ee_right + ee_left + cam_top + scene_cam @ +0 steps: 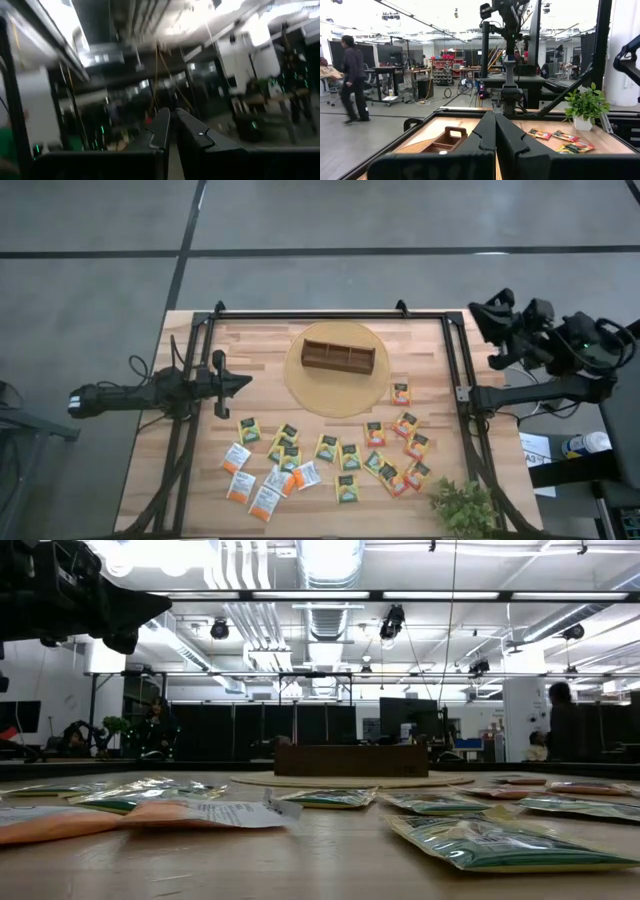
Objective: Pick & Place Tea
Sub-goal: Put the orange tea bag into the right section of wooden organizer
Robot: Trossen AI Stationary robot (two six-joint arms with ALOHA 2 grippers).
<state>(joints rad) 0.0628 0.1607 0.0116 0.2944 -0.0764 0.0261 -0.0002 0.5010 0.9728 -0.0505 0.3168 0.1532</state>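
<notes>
Wooden tray (pixel 338 357) sits empty at 12 o'clock, all tea (pixel 330 455) scattered at 6, nothing placed yet; left gripper (pixel 243 382) at 9 and right gripper (pixel 478 315) at 2 both pinched closed, empty.

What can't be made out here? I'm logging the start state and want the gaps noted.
- Print on the tea packets: too small in the high view.
- Tray compartments: the low view shows only its side wall.
- Right tool: off the table in the high view; its wrist view is motion-blurred.
</notes>
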